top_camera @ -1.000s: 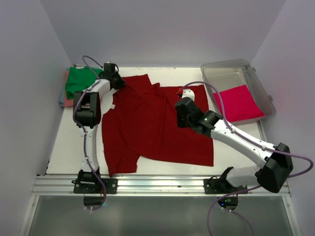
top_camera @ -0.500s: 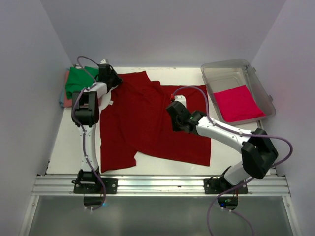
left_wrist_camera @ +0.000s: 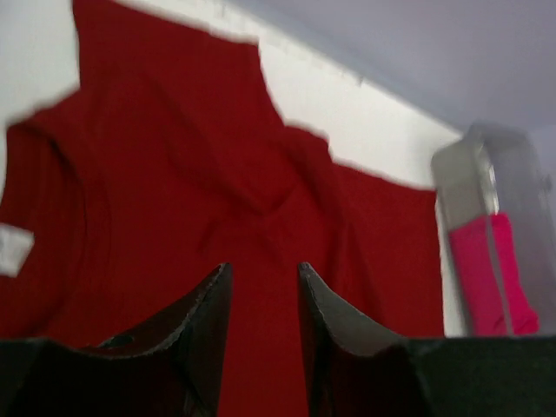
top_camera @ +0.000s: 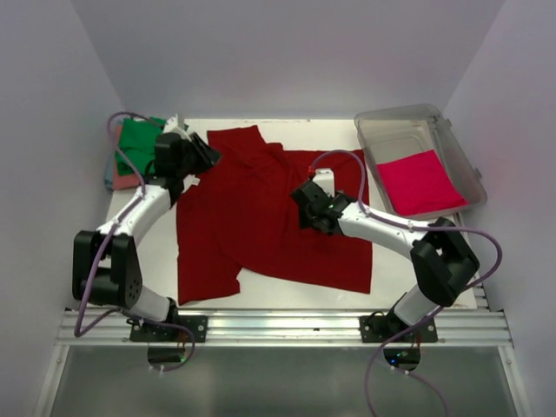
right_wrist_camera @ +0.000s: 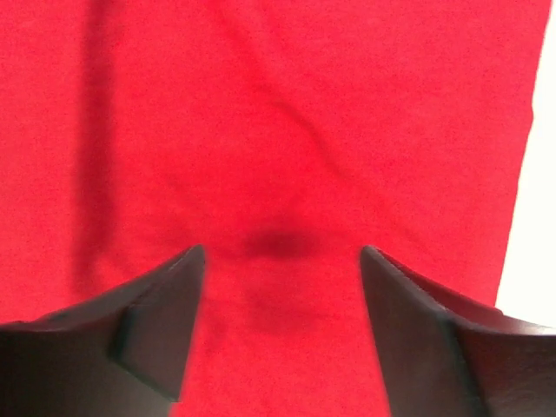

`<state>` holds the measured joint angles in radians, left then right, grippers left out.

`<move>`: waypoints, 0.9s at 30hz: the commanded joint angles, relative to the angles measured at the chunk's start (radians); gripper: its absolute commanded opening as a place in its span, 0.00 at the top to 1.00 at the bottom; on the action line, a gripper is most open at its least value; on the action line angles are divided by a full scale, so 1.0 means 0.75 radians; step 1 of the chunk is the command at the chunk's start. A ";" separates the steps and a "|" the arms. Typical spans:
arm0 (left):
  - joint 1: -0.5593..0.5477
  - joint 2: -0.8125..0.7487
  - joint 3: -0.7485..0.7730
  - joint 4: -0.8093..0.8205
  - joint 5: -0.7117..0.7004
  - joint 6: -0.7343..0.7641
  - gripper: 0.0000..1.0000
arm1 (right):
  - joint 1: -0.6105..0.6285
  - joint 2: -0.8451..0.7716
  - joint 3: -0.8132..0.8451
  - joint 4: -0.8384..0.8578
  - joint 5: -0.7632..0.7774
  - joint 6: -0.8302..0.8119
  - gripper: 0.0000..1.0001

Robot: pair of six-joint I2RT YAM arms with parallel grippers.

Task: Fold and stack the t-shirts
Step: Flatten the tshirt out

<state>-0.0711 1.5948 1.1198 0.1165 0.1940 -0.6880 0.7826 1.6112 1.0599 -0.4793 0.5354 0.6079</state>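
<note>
White table (top_camera: pixel 130 252) is enclosed by pale walls | salmon pink t-shirt (top_camera: pixel 112 172) is mostly hidden beneath green t-shirt (top_camera: pixel 137 139) at 10 o'clock | dark red t-shirt (top_camera: pixel 261 226) is spread mid-table, long axis 9–3, collar toward 9 | left gripper (left_wrist_camera: pixel 265 267) is narrowly parted, nothing held | right gripper (right_wrist_camera: pixel 280 252) is widely parted above cloth, nothing held

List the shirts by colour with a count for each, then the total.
Dark red shirt: 1
Green shirt: 1
Salmon pink shirt: 1
Bright pink shirt: 1
Blue-grey shirt: 1
Total: 5
</note>
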 commanded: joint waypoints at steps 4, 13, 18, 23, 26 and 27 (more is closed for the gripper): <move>-0.122 -0.243 -0.378 -0.178 -0.154 0.158 0.60 | -0.053 -0.105 -0.012 -0.065 0.143 0.116 0.19; -0.138 0.195 -0.021 -0.268 -0.113 0.136 1.00 | -0.264 0.103 0.214 0.150 -0.398 -0.125 1.00; -0.159 0.136 -0.231 -0.203 -0.322 0.101 1.00 | -0.279 0.636 1.038 -0.196 -0.811 -0.405 1.00; -0.159 0.227 -0.227 -0.200 -0.412 0.113 1.00 | -0.279 0.934 1.573 -0.353 -0.953 -0.420 1.00; -0.159 0.279 -0.213 -0.255 -0.418 0.111 1.00 | -0.281 0.973 1.573 -0.308 -0.984 -0.404 1.00; -0.159 0.281 -0.223 -0.264 -0.386 0.109 1.00 | -0.281 0.975 1.561 -0.278 -0.986 -0.403 1.00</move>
<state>-0.1886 1.7691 0.9428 -0.0597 -0.0608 -0.6098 0.5739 2.3264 2.2024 -0.6353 -0.1158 0.3347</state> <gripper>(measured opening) 0.005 0.008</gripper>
